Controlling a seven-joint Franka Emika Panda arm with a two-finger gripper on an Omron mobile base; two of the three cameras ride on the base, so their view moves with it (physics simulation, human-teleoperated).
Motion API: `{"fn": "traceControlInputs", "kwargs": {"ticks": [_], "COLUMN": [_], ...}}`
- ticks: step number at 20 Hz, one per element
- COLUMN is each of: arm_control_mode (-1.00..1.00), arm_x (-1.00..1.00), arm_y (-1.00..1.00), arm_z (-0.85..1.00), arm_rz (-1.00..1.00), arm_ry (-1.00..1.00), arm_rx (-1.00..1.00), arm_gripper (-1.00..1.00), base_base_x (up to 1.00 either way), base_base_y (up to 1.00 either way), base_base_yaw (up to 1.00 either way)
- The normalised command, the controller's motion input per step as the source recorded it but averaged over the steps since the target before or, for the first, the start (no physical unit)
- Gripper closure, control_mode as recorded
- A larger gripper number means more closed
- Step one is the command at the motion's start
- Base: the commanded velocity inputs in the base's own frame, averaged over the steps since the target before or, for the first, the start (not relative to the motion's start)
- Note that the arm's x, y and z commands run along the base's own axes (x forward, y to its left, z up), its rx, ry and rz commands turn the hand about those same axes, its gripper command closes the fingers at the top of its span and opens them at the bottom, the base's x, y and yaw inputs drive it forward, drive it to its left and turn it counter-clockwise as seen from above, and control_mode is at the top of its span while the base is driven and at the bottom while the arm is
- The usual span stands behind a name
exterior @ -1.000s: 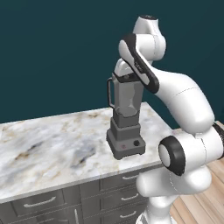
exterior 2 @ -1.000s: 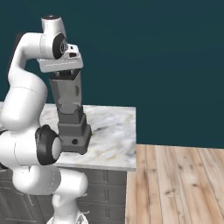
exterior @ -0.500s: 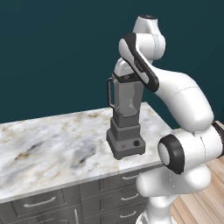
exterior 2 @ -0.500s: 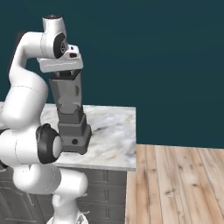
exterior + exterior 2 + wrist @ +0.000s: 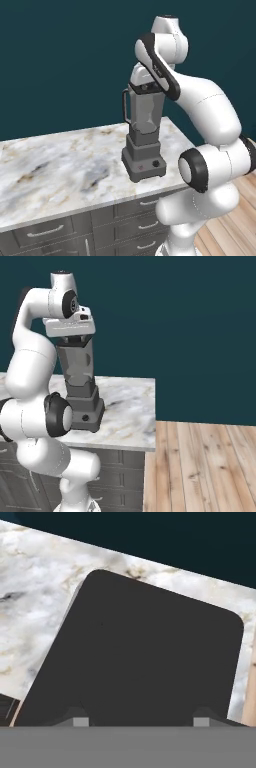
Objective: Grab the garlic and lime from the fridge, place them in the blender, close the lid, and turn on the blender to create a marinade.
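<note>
The grey blender (image 5: 145, 162) stands on the marble counter, near its right end. Its smoky jar (image 5: 147, 112) rises straight from the boxy base (image 5: 85, 411). My gripper (image 5: 145, 91) sits directly on top of the jar (image 5: 77, 363), pointing down. In the hand view the flat black lid (image 5: 145, 652) lies face-on just beneath my gripper (image 5: 137, 721). The two fingertips (image 5: 75, 719) stand apart over the lid, which is wider than the gap between them, so the gripper is open. What is inside the jar cannot be made out. The garlic, the lime and the fridge are out of view.
The marble counter (image 5: 60, 170) stretches to the left of the blender, with grey drawers (image 5: 47, 232) below it. Its right edge (image 5: 150, 416) drops to a wooden floor (image 5: 205, 466). A dark teal wall stands behind.
</note>
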Motion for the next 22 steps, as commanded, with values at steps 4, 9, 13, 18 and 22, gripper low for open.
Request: {"fn": "traceControlInputs", "kwargs": {"ticks": [4, 9, 13, 18, 22], "arm_control_mode": [-1.0, -1.0, -1.0, -1.0, -1.0], "arm_x": [-0.04, -0.02, 0.0, 0.0, 0.0], "arm_y": [0.0, 0.0, 0.01, 0.01, 0.06], "arm_z": [-0.15, -0.14, 0.0, -0.04, 0.0], "arm_rz": [0.0, 0.0, 0.0, 0.12, 0.13], "arm_ry": [-0.01, -0.03, 0.0, 0.0, 0.0], "arm_rx": [-0.02, -0.02, -0.01, -0.06, -0.07], "arm_gripper": [1.0, 1.0, 1.0, 1.0, 1.0], "base_base_x": [0.0, 0.0, 0.0, 0.0, 0.0], "base_base_y": [0.0, 0.0, 0.0, 0.0, 0.0], "base_base_yaw": [0.0, 0.0, 0.0, 0.0, 0.0]}}
